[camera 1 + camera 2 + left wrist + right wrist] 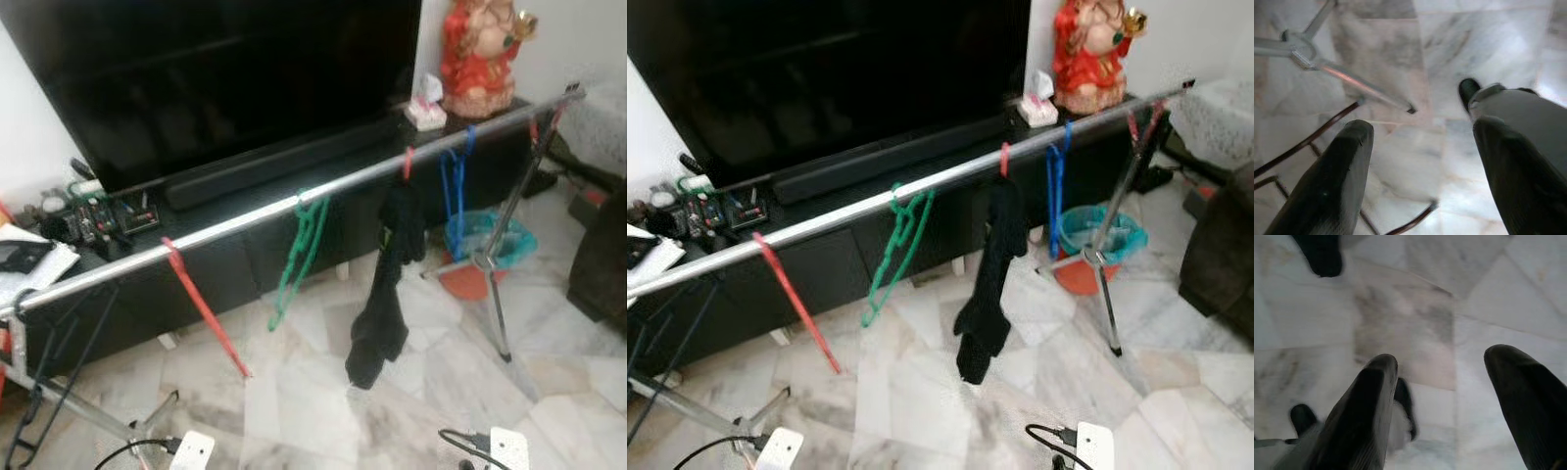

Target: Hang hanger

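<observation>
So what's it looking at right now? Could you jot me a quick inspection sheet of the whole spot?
Surface: pale marble floor.
Job's things: silver rail carrying red hanger, green hanger, blue hanger and one holding a black garment.
Clutter: small items on the low TV cabinet; tissue box; red figurine; teal bin.
Grippers: left gripper and right gripper hang low over the floor, fingers open, holding nothing.
Cables: black cables by both wrists.
Surroundings: large dark TV, white wall.
</observation>
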Available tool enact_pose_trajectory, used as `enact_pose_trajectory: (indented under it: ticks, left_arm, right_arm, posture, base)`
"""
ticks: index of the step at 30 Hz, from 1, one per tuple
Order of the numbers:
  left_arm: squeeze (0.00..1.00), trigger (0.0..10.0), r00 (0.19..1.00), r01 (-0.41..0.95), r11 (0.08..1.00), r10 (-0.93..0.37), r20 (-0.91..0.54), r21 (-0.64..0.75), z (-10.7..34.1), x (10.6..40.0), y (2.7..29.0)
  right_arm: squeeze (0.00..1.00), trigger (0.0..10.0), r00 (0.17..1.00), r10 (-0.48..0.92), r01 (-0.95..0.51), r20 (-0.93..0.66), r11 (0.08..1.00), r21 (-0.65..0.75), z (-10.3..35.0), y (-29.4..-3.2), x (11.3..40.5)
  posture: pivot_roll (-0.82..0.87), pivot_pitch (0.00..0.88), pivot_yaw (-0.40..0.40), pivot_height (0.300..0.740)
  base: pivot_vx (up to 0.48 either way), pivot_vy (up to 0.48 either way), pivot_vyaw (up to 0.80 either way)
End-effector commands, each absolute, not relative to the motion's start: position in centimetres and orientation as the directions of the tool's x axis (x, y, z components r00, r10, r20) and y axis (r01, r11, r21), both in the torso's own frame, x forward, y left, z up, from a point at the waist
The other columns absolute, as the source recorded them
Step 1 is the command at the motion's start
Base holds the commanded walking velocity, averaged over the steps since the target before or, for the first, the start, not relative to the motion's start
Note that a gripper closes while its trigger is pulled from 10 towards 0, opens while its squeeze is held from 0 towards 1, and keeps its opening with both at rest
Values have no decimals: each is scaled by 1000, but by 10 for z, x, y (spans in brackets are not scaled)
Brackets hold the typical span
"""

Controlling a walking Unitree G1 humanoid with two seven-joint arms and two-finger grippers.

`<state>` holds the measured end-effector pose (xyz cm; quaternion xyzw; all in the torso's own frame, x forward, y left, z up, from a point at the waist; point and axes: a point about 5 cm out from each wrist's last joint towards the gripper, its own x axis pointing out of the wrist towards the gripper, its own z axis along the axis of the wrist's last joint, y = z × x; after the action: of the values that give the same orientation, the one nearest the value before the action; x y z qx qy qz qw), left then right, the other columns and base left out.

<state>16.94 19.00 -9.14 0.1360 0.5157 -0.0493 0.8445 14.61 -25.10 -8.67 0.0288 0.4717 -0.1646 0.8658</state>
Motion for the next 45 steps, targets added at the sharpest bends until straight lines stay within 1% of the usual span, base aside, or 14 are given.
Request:
enact_pose_trajectory:
  ticks: [1,6,10,15,25,30,32,34,45]
  left_arm:
    - [0,10000,460,222,955,76,-885,198,-91,168,198]
    - [0,10000,461,223,955,74,-884,196,-91,170,194]
    - [0,10000,470,223,956,65,-880,190,-88,178,186]
    - [0,10000,457,229,955,65,-887,187,-91,170,189]
    - [0,10000,461,206,960,77,-884,191,-92,168,193]
    - [0,10000,461,177,966,86,-883,186,-92,167,194]
    - [0,10000,459,140,974,94,-883,176,-92,166,196]
    - [0,10000,458,133,975,100,-883,179,-92,166,198]
    - [0,10000,458,112,978,105,-883,174,-92,165,202]
  right_arm:
    - [0,10000,503,-246,314,-829,945,-89,-87,-246,149]
    - [0,10000,503,-246,316,-828,945,-89,-87,-246,149]
    - [0,10000,503,-247,316,-828,944,-90,-87,-247,150]
    - [0,10000,501,-240,308,-831,947,-87,-87,-247,150]
    - [0,10000,506,-234,306,-830,949,-81,-86,-247,150]
    - [0,10000,512,-228,277,-828,957,-92,-86,-247,151]
    - [0,10000,516,-231,249,-825,962,-114,-85,-248,152]
    - [0,10000,525,-239,217,-817,966,-143,-84,-250,154]
    - [0,10000,519,-257,277,-815,953,-124,-84,-251,152]
  posture:
    - [-84,0,93,740]
    - [-82,0,92,740]
    - [-82,0,90,740]
    - [-83,0,87,740]
    - [-76,0,79,740]
    - [-69,0,75,740]
    - [-60,0,65,740]
    - [-52,0,61,740]
    - [-58,0,63,740]
  base:
    - [0,-326,0]
    - [0,-307,0]
    - [0,0,0]
    - [0,0,0]
    - [0,0,0]
    - [0,0,0]
    - [0,0,0]
    - [0,0,0]
    - [0,0,0]
